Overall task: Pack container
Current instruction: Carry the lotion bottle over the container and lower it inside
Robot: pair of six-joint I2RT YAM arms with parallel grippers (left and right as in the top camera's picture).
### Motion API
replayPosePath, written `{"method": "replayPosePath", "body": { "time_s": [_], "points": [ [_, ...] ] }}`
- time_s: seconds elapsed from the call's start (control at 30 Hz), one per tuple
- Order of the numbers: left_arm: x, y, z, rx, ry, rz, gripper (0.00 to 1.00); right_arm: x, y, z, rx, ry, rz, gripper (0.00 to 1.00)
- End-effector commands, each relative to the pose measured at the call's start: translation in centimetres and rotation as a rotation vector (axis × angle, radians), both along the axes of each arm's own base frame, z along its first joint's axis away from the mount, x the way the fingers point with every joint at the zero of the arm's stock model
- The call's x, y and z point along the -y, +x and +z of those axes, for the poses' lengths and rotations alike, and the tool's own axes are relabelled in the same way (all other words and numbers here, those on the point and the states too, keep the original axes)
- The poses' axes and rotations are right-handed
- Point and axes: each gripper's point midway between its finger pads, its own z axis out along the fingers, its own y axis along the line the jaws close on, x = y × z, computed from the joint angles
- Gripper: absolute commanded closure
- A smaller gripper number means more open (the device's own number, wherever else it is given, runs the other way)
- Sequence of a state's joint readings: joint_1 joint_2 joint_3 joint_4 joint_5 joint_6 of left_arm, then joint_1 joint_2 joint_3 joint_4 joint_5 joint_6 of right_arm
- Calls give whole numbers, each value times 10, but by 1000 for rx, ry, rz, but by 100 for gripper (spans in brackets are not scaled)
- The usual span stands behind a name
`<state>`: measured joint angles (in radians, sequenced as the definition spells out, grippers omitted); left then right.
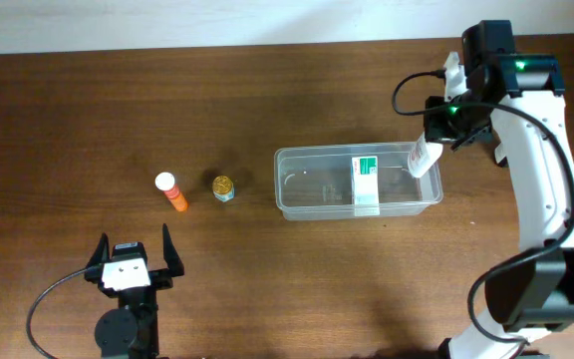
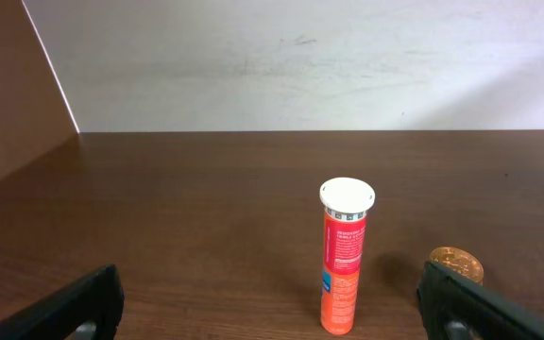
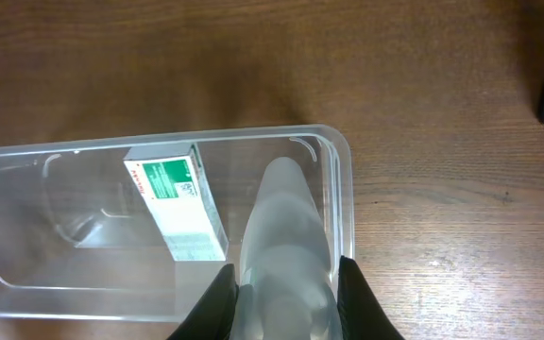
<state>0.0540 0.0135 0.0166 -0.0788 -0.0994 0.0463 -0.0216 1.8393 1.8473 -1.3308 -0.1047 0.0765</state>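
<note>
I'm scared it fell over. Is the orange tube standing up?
Standing up. The left wrist view shows the orange tube upright on the table, with its white cap on top.

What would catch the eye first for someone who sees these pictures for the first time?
The clear container, right of the table's centre, stands out, with a white-and-green box lying inside it. The right gripper holds a whitish bottle, narrow end first, at the container's right end. Further left stand an orange tube with a white cap and a small gold-topped jar, ahead of the open left gripper.
</note>
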Motion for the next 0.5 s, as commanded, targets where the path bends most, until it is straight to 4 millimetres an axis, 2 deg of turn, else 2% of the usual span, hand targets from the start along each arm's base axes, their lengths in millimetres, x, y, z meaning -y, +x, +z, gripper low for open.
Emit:
{"method": "replayPosePath", "body": {
  "time_s": [0.0, 0.27, 0.47],
  "points": [
    [1, 0, -1, 2, 14, -11, 1, -1, 1, -15, -40, -8, -4, 85],
    [1, 0, -1, 2, 14, -11, 1, -1, 2, -32, -79, -9, -1, 85],
    [1, 0, -1, 2, 14, -11, 1, -1, 5, -53, -78, -8, -4, 85]
  ]
}}
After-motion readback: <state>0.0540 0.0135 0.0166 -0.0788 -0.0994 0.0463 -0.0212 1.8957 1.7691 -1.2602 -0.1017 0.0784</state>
